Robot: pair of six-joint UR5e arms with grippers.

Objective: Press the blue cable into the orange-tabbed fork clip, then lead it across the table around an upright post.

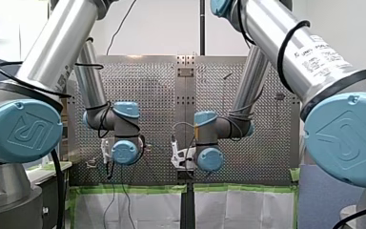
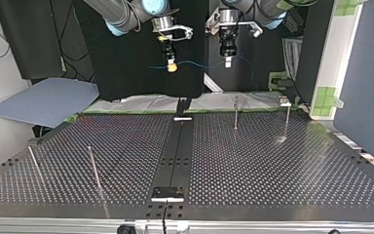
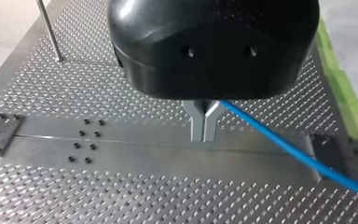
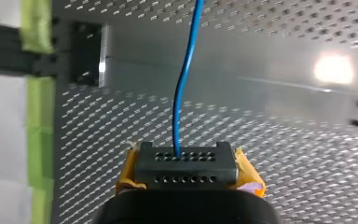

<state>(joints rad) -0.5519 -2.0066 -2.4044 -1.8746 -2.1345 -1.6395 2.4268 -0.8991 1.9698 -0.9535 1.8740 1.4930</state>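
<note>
The left claw (image 3: 204, 135) and right claw (image 4: 186, 158) both clamped the blue cable (image 3: 279, 137) high over the counter (image 2: 272, 165); tension could yank it free.

Perforated table (image 2: 272, 165) with thin upright posts (image 2: 94, 168)

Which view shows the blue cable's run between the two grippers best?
The top view: the blue cable hangs in the air from my right gripper to my left gripper. Each wrist view shows only the piece leaving its own gripper. The front view does not show it clearly.
</note>
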